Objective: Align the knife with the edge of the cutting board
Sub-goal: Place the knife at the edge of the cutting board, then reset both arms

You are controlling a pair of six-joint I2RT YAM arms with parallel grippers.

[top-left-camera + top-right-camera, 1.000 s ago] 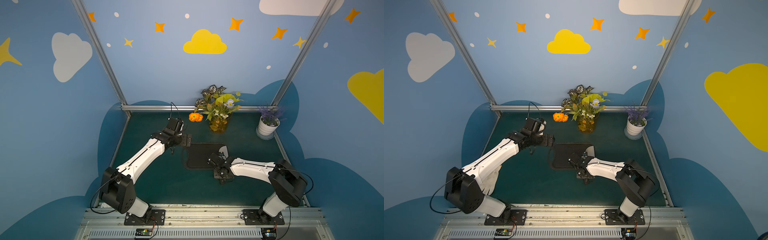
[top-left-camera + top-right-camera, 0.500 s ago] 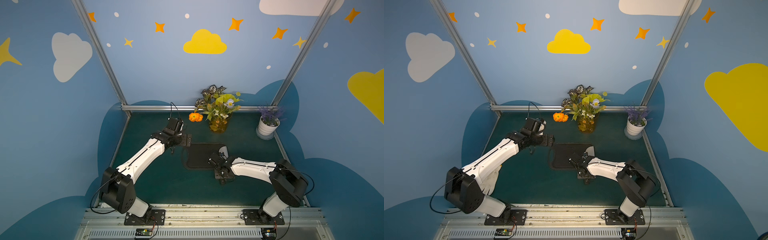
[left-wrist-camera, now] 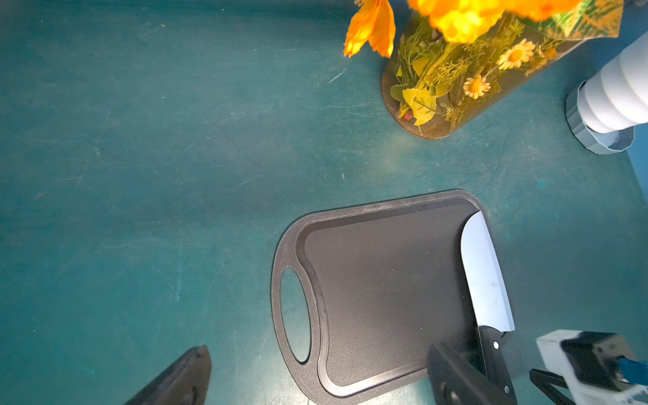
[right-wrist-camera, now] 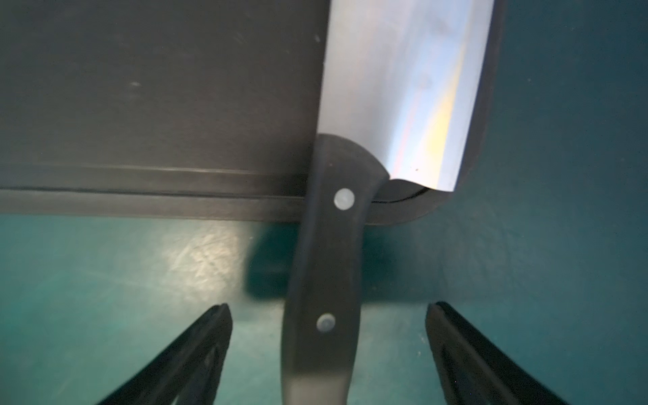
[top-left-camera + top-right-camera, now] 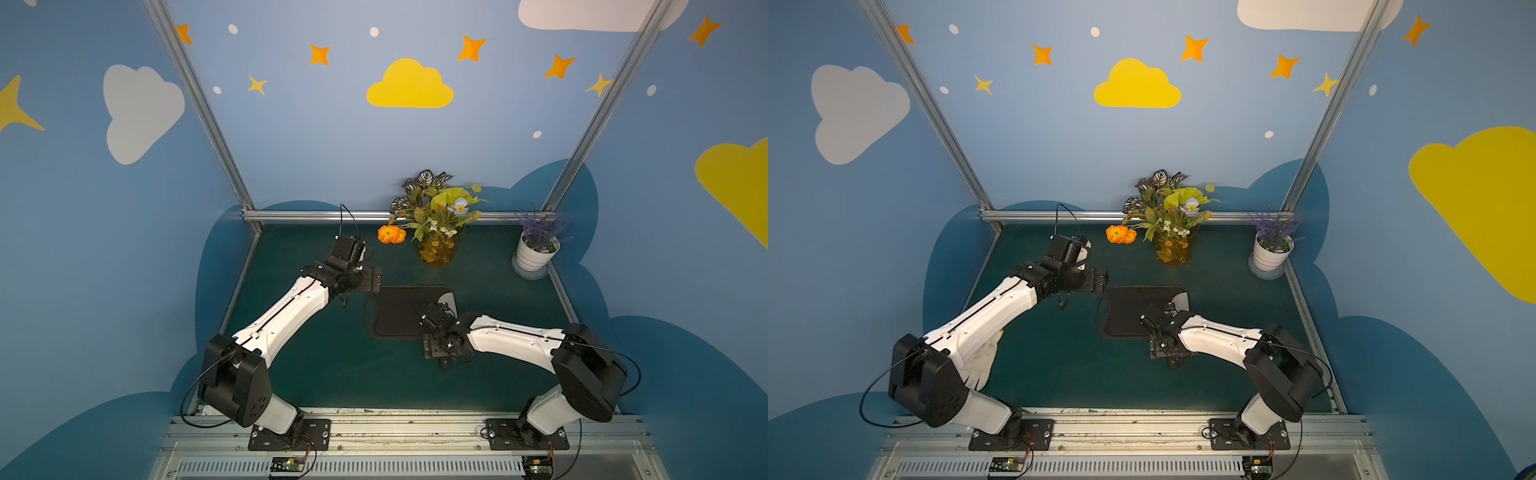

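Observation:
The black cutting board lies flat on the green mat, its handle hole toward the left arm. The knife's silver blade lies on the board along the short edge opposite the hole. Its black handle sticks out past the board's near long edge over the mat. My right gripper is open, its fingers on either side of the handle with a gap on both sides. My left gripper hovers open above the board's hole end, holding nothing.
A glass vase of flowers with an orange bloom hanging out stands behind the board. A white pot of lavender sits at the back right. Metal rails border the mat.
My right gripper has opened from a shut grip on the knife handle and let it go. The knife stays along the board's edge. My right arm has shifted slightly.

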